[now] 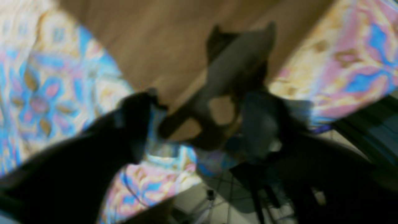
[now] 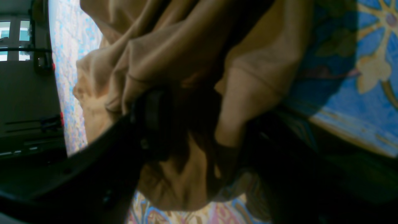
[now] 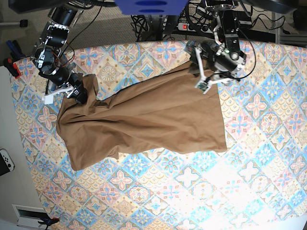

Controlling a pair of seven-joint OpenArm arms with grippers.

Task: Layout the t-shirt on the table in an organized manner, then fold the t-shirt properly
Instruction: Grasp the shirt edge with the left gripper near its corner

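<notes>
Tan t-shirt (image 3: 144, 122) spread in base view; right wrist shows bunched folds.

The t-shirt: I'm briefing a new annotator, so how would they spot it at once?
Start from the big table tiled in pastel blue, pink and cream diamonds. Across its upper middle sprawls a plain tan-brown cloth t-shirt, wrinkled and not yet flat. It is the only fabric item there, and the only unpatterned patch on that surface.
</notes>
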